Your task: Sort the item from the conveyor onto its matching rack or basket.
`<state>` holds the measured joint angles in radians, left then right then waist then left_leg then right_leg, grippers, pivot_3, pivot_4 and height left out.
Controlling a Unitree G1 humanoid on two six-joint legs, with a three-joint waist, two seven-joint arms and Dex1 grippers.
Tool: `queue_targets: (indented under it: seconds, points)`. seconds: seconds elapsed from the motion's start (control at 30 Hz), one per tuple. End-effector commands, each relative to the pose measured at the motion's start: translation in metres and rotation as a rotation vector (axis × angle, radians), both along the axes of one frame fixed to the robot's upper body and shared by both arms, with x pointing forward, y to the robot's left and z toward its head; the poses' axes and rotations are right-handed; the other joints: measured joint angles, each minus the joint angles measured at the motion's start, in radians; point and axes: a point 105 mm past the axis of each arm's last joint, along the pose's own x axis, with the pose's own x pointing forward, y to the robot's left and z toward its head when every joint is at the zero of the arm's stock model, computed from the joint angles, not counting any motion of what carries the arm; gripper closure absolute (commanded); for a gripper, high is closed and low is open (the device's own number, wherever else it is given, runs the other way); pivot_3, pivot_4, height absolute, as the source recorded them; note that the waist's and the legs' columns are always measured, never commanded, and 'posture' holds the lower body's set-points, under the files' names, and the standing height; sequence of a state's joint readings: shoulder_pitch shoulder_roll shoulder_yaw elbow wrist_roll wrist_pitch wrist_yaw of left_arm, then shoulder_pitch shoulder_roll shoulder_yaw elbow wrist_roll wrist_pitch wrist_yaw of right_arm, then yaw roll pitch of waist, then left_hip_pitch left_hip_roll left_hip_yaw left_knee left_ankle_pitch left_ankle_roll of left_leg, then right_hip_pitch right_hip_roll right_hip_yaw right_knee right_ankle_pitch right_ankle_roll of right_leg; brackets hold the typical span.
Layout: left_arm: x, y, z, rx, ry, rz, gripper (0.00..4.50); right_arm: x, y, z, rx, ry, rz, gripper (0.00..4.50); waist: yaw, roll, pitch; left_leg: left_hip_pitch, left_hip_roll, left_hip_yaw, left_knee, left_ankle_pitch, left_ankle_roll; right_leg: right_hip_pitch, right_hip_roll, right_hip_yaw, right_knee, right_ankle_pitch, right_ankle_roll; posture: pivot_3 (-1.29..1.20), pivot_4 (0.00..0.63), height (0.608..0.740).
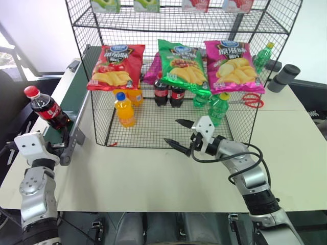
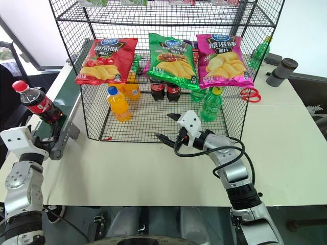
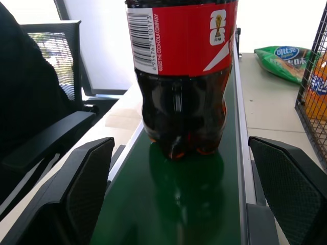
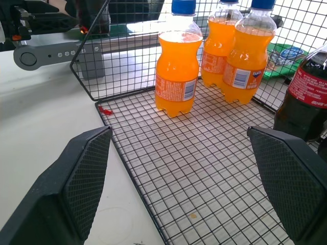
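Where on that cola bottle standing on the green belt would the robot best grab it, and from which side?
Probably around the lower body, just under the red label. The cola bottle stands upright on the conveyor, and the left end effector already faces it level from the belt's near end with fingers open on either side. Coming straight in along the belt looks simplest; the narrow cap gives less to hold.

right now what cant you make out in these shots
- Red cap of the brown cola bottle on the green conveyor belt: cut off by the left wrist view's top edge.
- Two cola bottles in the black wire rack: tops hidden behind the green chip bag, head views.
- Top-shelf packets: cut off by the head view's edge.
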<state>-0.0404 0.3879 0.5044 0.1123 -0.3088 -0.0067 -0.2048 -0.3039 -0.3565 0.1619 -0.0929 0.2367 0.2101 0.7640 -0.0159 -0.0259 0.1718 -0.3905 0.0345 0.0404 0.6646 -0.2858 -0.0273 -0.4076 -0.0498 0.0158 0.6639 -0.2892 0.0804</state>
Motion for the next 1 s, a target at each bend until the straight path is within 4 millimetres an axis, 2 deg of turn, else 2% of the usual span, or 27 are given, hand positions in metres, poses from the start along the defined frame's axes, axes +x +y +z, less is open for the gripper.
queue_targets:
  seconds: [0.03,0.53,0.63,0.67,0.73,0.87,1.0]
  points:
    - [-0.005,0.008,0.020,0.034,-0.066,0.031,0.00,-0.003,0.004,0.009,0.013,-0.041,0.019,0.10,0.000,0.000,0.000,0.000,0.000,0.000,0.000,0.000,0.000,0.000,0.000,0.000,0.000,0.000,0.000,0.00,0.150,0.734]
    - [-0.007,0.009,0.022,0.028,-0.075,0.040,0.00,-0.002,0.009,0.010,0.014,-0.045,0.030,0.10,0.000,0.000,0.000,0.000,0.000,0.000,0.000,0.000,0.000,0.000,0.000,0.000,0.000,0.000,0.000,0.00,0.150,0.734]
    - [-0.007,0.008,0.022,0.021,-0.078,0.038,0.77,-0.002,0.009,0.012,0.015,-0.049,0.031,0.00,0.000,0.000,0.000,0.000,0.000,0.000,0.000,0.000,0.000,0.000,0.000,0.000,0.000,0.000,0.000,0.00,0.150,0.734]
    - [-0.008,0.008,0.023,0.021,-0.080,0.037,1.18,-0.001,0.009,0.012,0.015,-0.051,0.031,0.00,0.000,0.000,0.000,0.000,0.000,0.000,0.000,0.000,0.000,0.000,0.000,0.000,0.000,0.000,0.000,0.00,0.150,0.734]
    - [-0.008,0.007,0.025,0.021,-0.085,0.033,1.18,-0.001,0.009,0.012,0.015,-0.052,0.032,0.00,0.000,0.000,0.000,0.000,0.000,0.000,0.000,0.000,0.000,0.000,0.000,0.000,0.000,0.000,0.000,0.00,0.150,0.734]
    - [-0.011,0.004,0.042,0.035,-0.150,0.013,1.18,-0.001,0.009,0.014,0.014,-0.055,0.036,0.00,0.000,-0.001,0.000,-0.001,0.000,0.000,0.000,0.000,0.000,0.000,-0.001,0.000,0.000,0.000,0.000,0.00,0.150,0.734]
    - [-0.015,-0.005,0.085,0.105,-0.258,-0.059,1.18,-0.003,0.012,0.020,0.024,-0.058,0.067,0.00,0.001,-0.003,0.000,-0.002,0.000,-0.001,0.000,0.000,0.000,-0.001,-0.001,-0.001,-0.001,0.000,0.000,0.00,0.150,0.734]
